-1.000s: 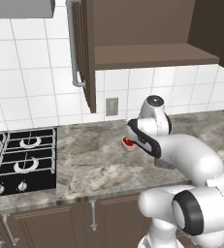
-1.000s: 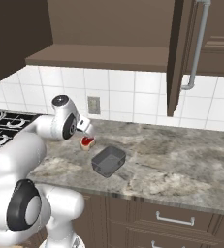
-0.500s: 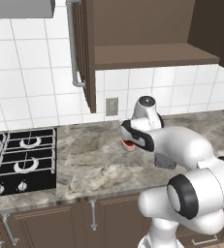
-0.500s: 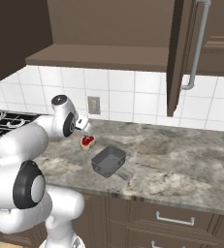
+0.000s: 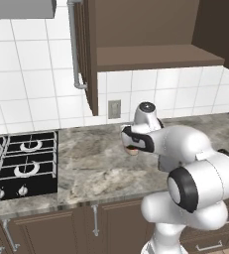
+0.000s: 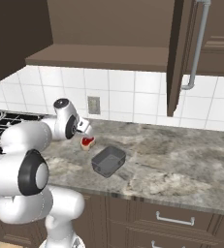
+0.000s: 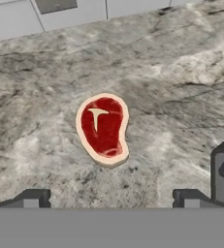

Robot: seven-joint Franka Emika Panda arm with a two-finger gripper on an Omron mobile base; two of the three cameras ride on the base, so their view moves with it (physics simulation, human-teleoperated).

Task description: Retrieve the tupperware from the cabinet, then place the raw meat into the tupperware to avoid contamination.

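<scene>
The raw meat [image 7: 104, 128], a red steak piece with a pale rim, lies flat on the marbled counter [image 7: 181, 72], just ahead of my open gripper [image 7: 111, 198] and centred between its fingertips. From the right base view, the gripper [image 6: 84, 127] hovers just above the raw meat [image 6: 88, 142]. The dark grey tupperware [image 6: 108, 161] sits empty on the counter, a short way right of the meat and nearer the front edge. In the left base view the gripper [image 5: 136, 141] covers most of the meat [image 5: 132, 150]. The cabinet door [image 6: 178, 53] stands open overhead.
A black gas stove [image 5: 22, 163] sits at the counter's left end. A wall outlet [image 5: 114, 108] is on the tiled wall behind the meat. The open cabinet door [image 5: 88, 54] with its long silver handle [image 5: 75, 44] juts out above the counter.
The arm has folded in and the hand has slid left toward the wall, coming over the meat. Jaws stay open. Meat and tupperware have not moved.
</scene>
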